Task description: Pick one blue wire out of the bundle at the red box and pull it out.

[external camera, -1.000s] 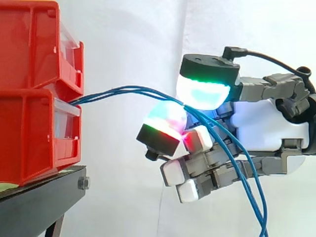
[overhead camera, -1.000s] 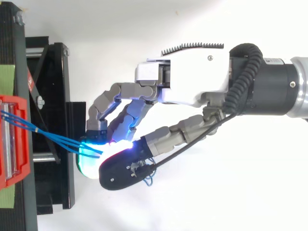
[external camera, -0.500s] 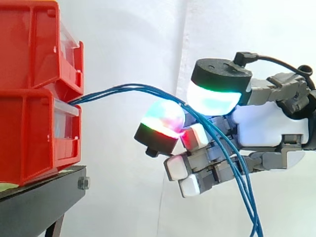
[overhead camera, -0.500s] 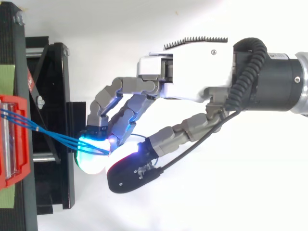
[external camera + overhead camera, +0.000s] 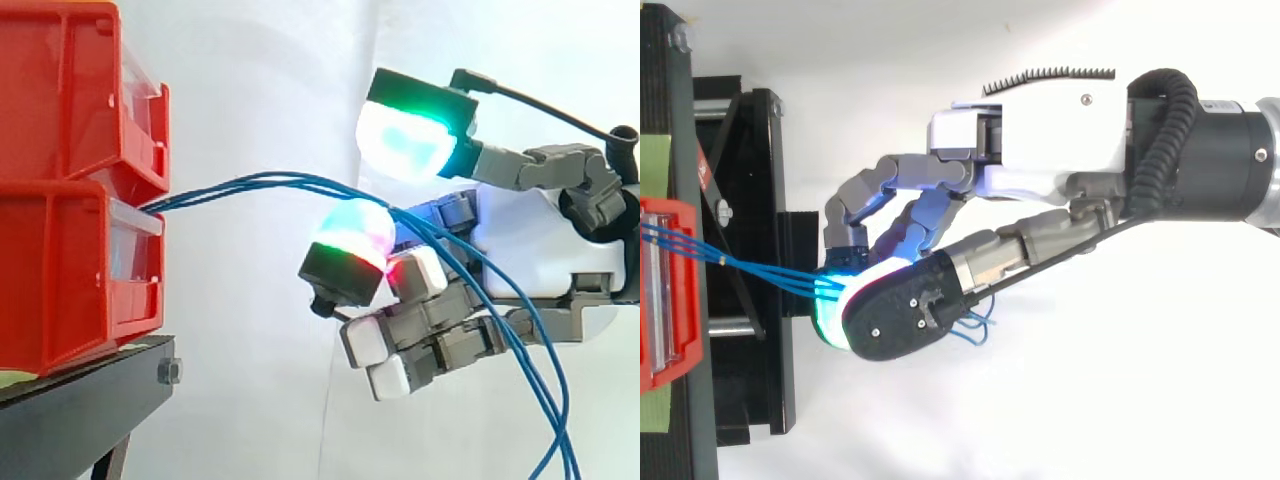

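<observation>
Lifted thumb pad [image 5: 410,140] of hand [image 5: 540,250] off blue wires [image 5: 250,183] since 0.5 s ago; spread wide, gripping nothing, prob. to re-pick just one.

The hand [image 5: 540,260] reaches in from the right on its dark wrist [image 5: 1215,150], palm turned side-on and digits pointing left. Its fingers [image 5: 420,335] are bent inward at mid-curl, the uppermost ending in a pad glowing cyan, green and red. The thumb [image 5: 408,135], its pad glowing green and cyan, stands raised clear above that pad, an open gap between them.
</observation>
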